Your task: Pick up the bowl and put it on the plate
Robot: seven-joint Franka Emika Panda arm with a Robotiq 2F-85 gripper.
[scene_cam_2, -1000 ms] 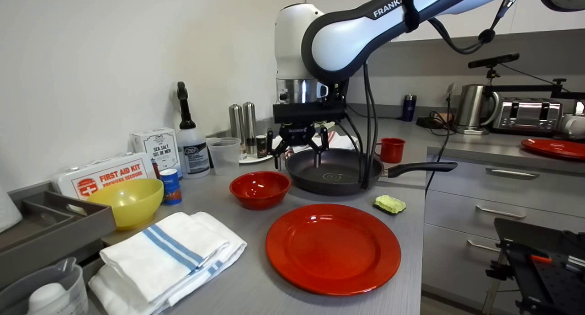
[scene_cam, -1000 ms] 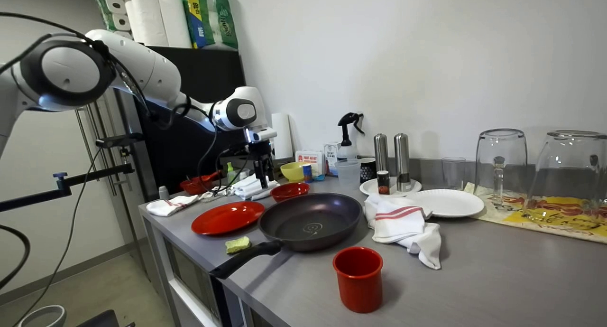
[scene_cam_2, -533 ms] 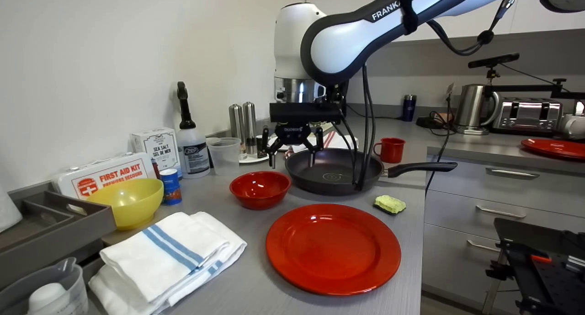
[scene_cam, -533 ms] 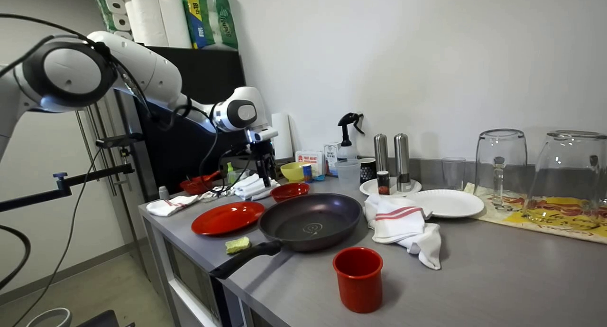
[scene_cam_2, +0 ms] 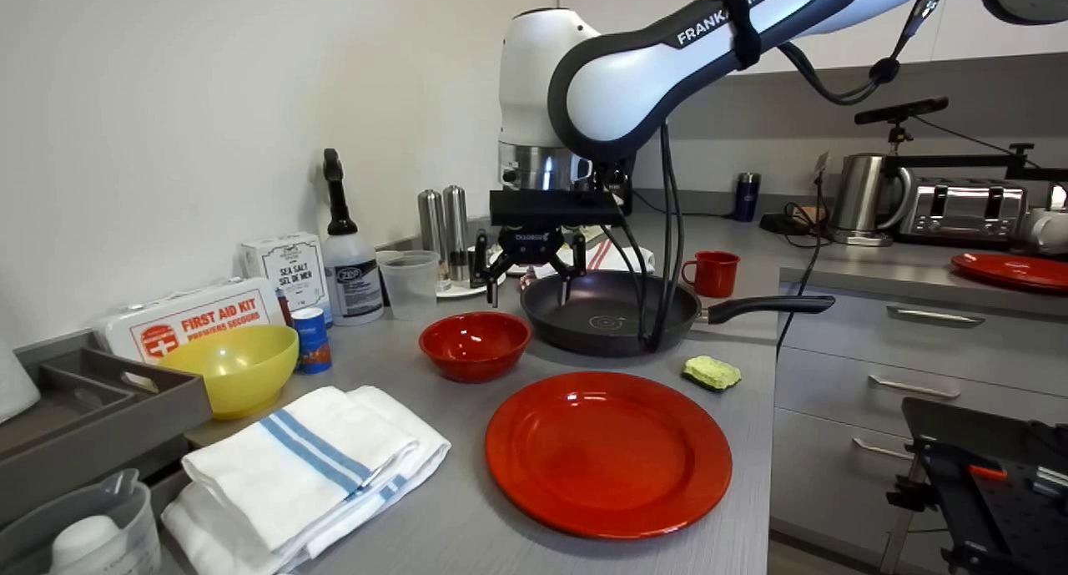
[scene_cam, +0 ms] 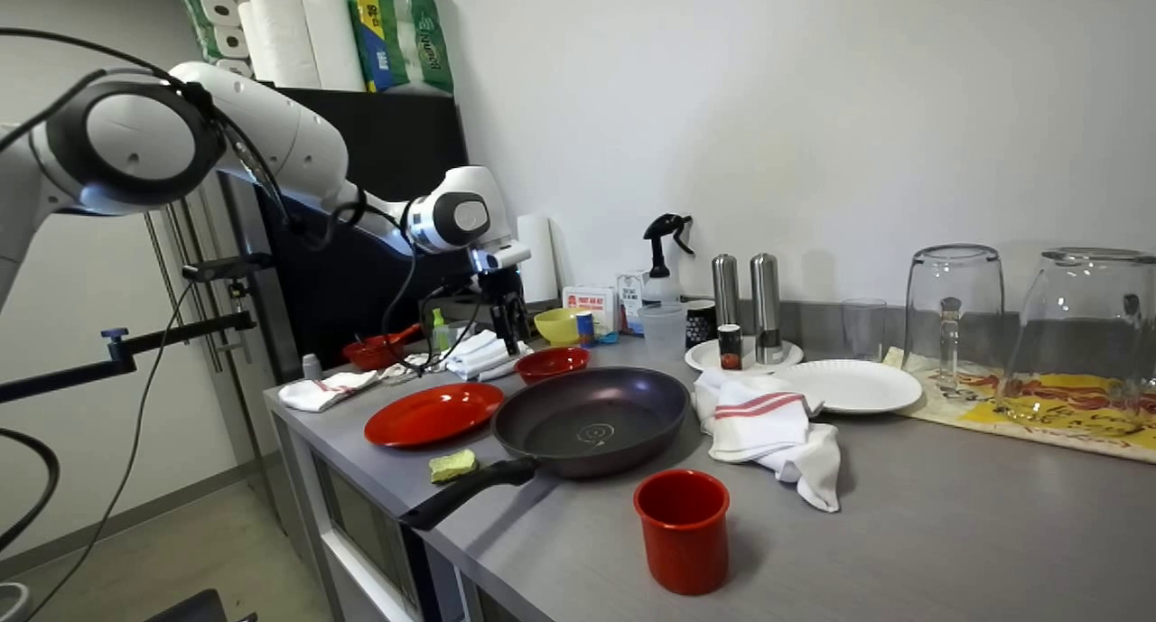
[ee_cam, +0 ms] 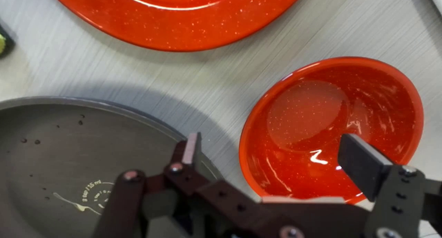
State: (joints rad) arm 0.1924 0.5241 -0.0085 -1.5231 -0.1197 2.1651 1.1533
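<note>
My gripper (scene_cam_2: 529, 293) hangs above the counter (scene_cam_2: 380, 356), jaws wide apart, holding nothing | red bowl (scene_cam_2: 476, 347): upright on the counter, just beside the black pan (scene_cam_2: 602, 315) | red plate (scene_cam_2: 609, 458): flat, near the bowl

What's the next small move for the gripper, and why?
Probably ease the gripper away from the black pan, toward the red bowl, jaws open: in the wrist view one jaw overlaps the pan's rim, the other overlaps the bowl, so dropping straight might clip the pan.
</note>
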